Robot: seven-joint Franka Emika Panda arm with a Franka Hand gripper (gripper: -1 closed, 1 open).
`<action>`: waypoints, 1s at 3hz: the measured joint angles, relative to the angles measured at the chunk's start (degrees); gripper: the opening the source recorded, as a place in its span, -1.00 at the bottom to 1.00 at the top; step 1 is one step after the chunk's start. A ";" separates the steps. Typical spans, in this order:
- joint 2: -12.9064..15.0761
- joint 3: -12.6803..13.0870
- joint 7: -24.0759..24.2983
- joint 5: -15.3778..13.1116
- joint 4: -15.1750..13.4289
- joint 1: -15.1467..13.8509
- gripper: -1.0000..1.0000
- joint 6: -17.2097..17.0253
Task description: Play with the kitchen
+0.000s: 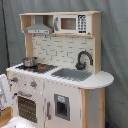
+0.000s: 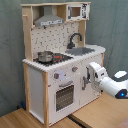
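White robot arm (image 2: 111, 82) reaches toward the toy kitchen (image 2: 60, 60) front, its gripper (image 2: 89, 76) still short of it; finger opening cannot be told. Behind, on the kitchen's hob, sits a metal pot (image 2: 45, 56). Farther back, black faucet (image 2: 74, 39) over the sink.

Pot (image 2: 45, 56) blocking the hob (image 2: 59, 58), faucet (image 2: 74, 39) rising behind the sink (image 2: 82, 50), counter end (image 1: 102, 77) free

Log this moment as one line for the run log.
arm: out before kitchen front, short of it | pot: on hob | contact: none
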 joint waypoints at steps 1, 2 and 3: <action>0.04 0.75 -4.60 0.00 3.39 0.00 1.00 0.01; 0.03 1.57 -7.78 0.03 8.69 -0.73 1.00 -0.02; 0.03 1.50 -9.77 0.03 13.12 -3.97 1.00 0.01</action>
